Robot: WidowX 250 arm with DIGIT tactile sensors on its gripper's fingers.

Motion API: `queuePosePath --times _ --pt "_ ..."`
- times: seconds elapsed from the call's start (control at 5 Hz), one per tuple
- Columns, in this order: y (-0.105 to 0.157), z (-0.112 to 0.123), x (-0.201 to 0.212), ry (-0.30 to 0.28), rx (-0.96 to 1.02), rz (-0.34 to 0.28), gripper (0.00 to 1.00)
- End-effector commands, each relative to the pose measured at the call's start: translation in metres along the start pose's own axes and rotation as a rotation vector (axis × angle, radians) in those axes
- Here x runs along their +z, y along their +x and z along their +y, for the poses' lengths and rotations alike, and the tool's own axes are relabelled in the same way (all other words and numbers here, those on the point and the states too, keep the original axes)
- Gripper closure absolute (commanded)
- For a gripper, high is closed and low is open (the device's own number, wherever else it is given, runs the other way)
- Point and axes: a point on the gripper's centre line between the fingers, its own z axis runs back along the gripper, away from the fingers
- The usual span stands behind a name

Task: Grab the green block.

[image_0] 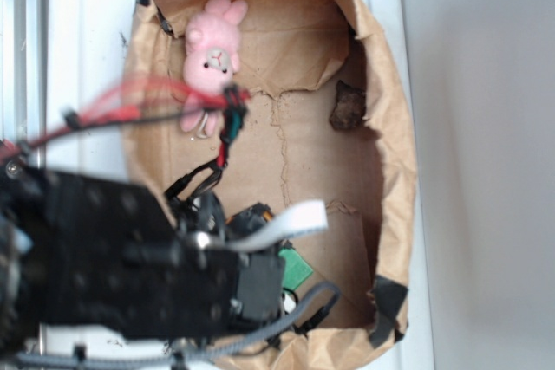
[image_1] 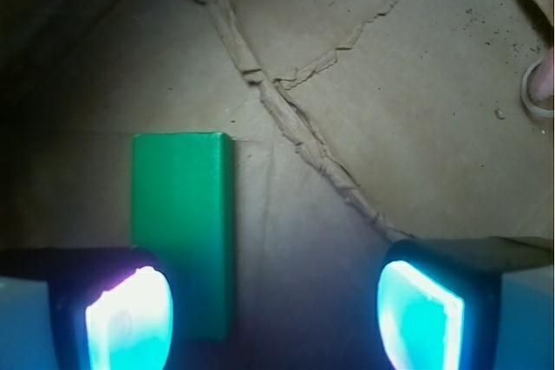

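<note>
Hovering over the green block (image_1: 182,231), the claw (image_1: 273,309) is spread wide, gripping nothing; block sits off-centre under one finger, so next comes a sideways shift.

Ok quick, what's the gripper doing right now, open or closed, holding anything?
Gripper: open, holding nothing; the green block lies on the cardboard by one finger, not between the jaws.
</note>
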Motion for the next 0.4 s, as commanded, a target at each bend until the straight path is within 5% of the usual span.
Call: queuePosePath --times 0.0,0.2 --pt "-0.004 -0.018 0.002 -0.001 -0.026 -0.046 0.00" --pt "-0.007 -0.005 -0.002 -0.040 -0.039 -0.003 0.00"
